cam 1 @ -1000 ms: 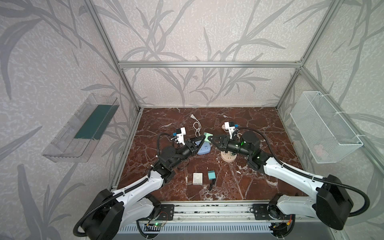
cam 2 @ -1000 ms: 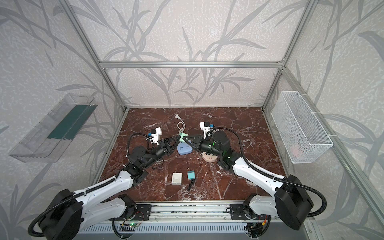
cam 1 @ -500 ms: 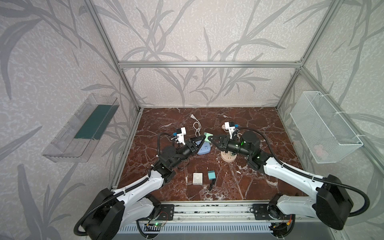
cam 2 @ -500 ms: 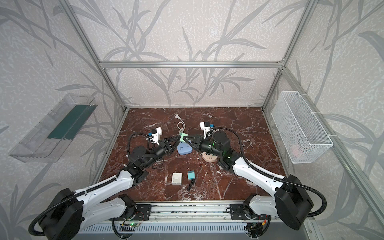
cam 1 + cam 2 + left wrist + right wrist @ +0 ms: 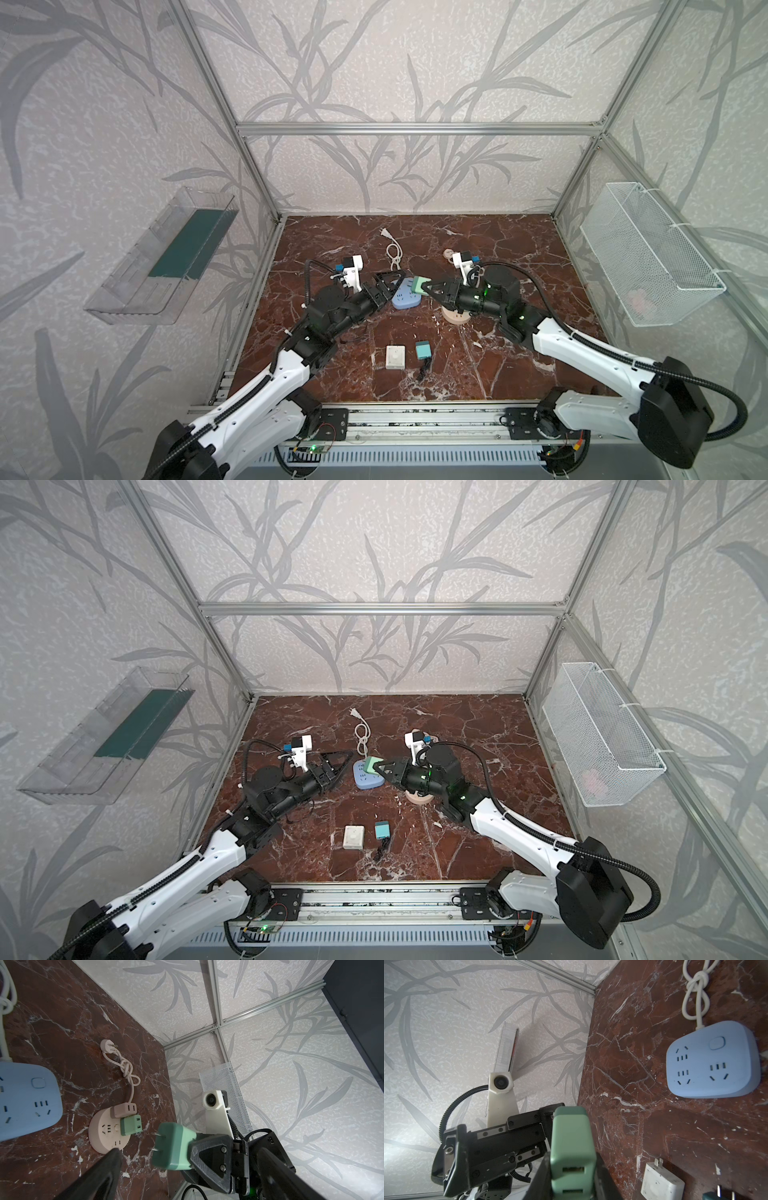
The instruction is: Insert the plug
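Observation:
A mint-green plug (image 5: 418,286) (image 5: 370,765) hangs in the air over the blue power strip (image 5: 404,298) (image 5: 365,780). My right gripper (image 5: 424,286) (image 5: 377,766) is shut on its body. In the right wrist view the plug (image 5: 572,1140) sits between the dark fingers (image 5: 604,1180), USB ports facing the camera. In the left wrist view its two prongs stick out of the plug (image 5: 174,1147) sideways. My left gripper (image 5: 392,284) (image 5: 343,764) stands open just left of the plug, its fingers (image 5: 99,1176) apart from it.
A round beige socket (image 5: 455,318) (image 5: 108,1132) under my right arm carries a beige and a green adapter (image 5: 131,1125). A white charger (image 5: 395,356) and a teal charger (image 5: 423,350) lie nearer the front. The strip's knotted white cable (image 5: 392,254) runs back.
My left gripper has opened wide and let go of the green plug. The right gripper has lowered the plug a little; the left arm has drawn back to the left.

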Motion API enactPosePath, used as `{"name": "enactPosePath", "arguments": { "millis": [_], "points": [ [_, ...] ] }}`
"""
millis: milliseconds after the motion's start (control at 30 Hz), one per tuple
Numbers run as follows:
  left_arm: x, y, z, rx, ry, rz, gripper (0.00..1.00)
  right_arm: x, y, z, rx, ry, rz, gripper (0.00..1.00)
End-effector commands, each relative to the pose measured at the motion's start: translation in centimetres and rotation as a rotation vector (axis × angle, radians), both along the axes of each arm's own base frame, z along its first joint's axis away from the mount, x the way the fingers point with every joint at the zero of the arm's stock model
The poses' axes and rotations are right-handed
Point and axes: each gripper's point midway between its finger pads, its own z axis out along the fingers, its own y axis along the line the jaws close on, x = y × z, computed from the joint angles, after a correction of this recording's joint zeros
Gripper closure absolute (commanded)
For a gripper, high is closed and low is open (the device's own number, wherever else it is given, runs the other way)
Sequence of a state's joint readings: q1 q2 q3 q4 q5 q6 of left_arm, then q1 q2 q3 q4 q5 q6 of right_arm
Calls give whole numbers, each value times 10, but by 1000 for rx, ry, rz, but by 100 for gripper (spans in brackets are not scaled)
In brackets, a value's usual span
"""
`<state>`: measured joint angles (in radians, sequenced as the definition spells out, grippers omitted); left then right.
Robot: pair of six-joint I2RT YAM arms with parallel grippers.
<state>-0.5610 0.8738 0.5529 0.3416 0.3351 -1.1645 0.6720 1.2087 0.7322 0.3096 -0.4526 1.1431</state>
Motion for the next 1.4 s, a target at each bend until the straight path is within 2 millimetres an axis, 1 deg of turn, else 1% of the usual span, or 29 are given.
{"name": "enactPosePath", "arguments": {
  "millis": [0, 200, 300, 467, 600, 700, 867, 1067, 1233, 1367],
  "points": [
    [-2, 7, -5, 103, -8, 15, 2, -2, -8, 1, -17, -18, -8, 100],
    [-5, 9, -12, 206, 6, -1, 4, -5, -17, -7, -103, -11, -19, 100],
    [-6, 11, -17, 266, 14, -7, 5, -6, -27, -13, -198, -6, -40, 100],
    [-7, 15, -26, 329, 15, -4, 5, -5, -50, -23, -419, 21, -78, 100],
    [-8, 15, -34, 374, 28, -20, 6, -3, -62, -24, -543, 46, -94, 100],
    [-8, 16, -43, 430, 52, -33, 6, 0, -70, -32, -629, 75, -104, 100],
    [-10, 19, -59, 515, 99, -52, 8, 5, -74, -45, -739, 120, -86, 100],
    [-12, 18, -67, 507, 114, -65, 8, 14, -83, -65, -886, 172, -83, 100],
    [-14, 18, -71, 510, 118, -67, 8, 17, -80, -76, -921, 187, -57, 100],
    [-15, 19, -71, 511, 119, -67, 8, 20, -79, -80, -946, 196, -41, 100]
  ]
}}
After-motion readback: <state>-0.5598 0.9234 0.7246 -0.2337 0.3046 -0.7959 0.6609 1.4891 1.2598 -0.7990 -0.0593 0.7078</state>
